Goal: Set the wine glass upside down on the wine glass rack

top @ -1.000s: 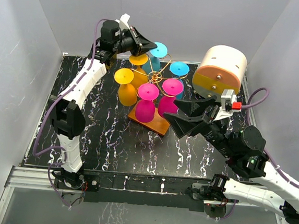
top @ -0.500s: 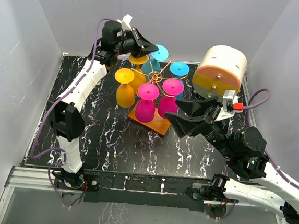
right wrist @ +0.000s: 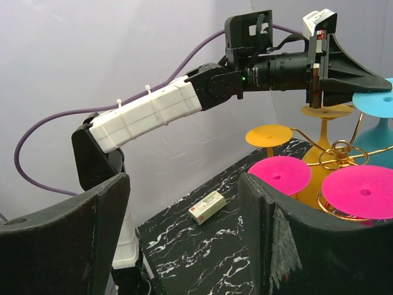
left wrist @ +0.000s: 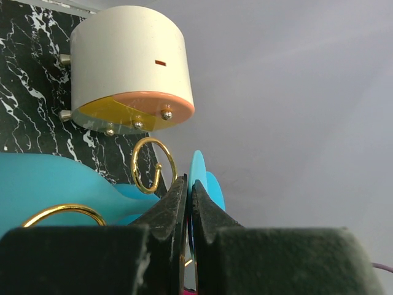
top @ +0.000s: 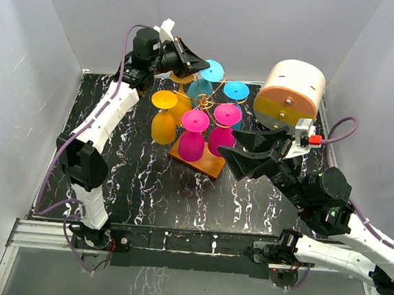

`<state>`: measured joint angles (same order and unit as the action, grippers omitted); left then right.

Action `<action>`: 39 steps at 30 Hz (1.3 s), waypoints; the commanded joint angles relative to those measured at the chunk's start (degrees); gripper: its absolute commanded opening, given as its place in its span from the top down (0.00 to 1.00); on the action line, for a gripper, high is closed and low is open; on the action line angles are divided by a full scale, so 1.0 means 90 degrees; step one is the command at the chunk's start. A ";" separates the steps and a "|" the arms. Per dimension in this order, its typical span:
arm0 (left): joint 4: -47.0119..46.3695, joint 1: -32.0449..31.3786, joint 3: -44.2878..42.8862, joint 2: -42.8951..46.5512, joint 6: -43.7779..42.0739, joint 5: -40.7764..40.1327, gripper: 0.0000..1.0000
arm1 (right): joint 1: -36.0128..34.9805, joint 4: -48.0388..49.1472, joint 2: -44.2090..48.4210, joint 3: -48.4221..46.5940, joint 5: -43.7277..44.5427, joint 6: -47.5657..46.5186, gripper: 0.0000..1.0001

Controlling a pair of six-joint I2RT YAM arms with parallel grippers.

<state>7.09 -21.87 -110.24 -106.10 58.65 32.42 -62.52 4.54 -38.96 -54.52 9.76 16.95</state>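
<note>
1. Top external: left gripper (top: 201, 66) is clamped tight on the foot rim of the teal wine glass (top: 213, 71). The glass is foot-up at the far side of the wine glass rack (top: 208, 164). Right gripper (top: 226, 141) gapes wide, empty, just right of the rack.
2. Left wrist: fingers (left wrist: 166, 215) pressed together, thin teal foot edge pinched between the tips.
3. Right wrist: jaws spread, nothing between them; rack beyond.

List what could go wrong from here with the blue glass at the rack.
1. The left gripper seems shut on the blue wine glass by its foot rim only; so thin a pinch could slip or tilt.
2. The wine glass rack is crowded, so seating it may bump a yellow wine glass.
3. The open right gripper sits close to a magenta wine glass.
</note>
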 commanded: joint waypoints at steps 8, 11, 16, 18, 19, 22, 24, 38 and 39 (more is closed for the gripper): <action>-0.0450 -0.0103 0.0402 0.0723 0.0499 0.0089 1.00 | -0.0025 0.0338 0.0129 0.0014 0.0184 0.0001 0.30; -0.0415 -0.0143 0.0449 0.0739 0.0484 -0.0016 1.00 | -0.0026 0.0336 0.0130 0.0021 0.0187 0.0000 0.30; -0.0500 -0.0228 0.0448 0.0683 0.0543 0.0052 1.00 | -0.0026 0.0336 0.0137 0.0026 0.0185 0.0021 0.30; -0.0544 -0.0280 0.0430 0.0653 0.0551 0.0060 1.00 | -0.0026 0.0329 0.0144 0.0014 0.0186 0.0016 0.30; -0.0553 -0.0295 0.0402 0.0633 0.0548 0.0052 1.00 | -0.0026 0.0330 0.0140 0.0019 0.0188 0.0019 0.30; -0.0544 -0.0337 0.0264 0.0529 0.0538 0.0030 1.00 | -0.0026 0.0333 0.0148 0.0015 0.0187 0.0030 0.30; -0.0543 -0.0352 0.0167 0.0452 0.0547 0.0007 1.00 | -0.0026 0.0331 0.0158 0.0018 0.0195 0.0029 0.30; -0.0364 -0.0425 -0.0524 -0.0047 0.0466 -0.0254 1.00 | -0.0026 0.0268 0.0227 0.0025 0.0274 0.0035 0.30; -0.0359 -0.0438 -0.0539 -0.0064 0.0463 -0.0261 1.00 | -0.0026 0.0268 0.0227 0.0028 0.0276 0.0040 0.30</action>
<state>4.51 -25.30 -111.77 -106.13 63.05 30.41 -62.52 4.64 -37.36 -54.48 11.68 17.06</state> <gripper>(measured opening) 0.018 0.696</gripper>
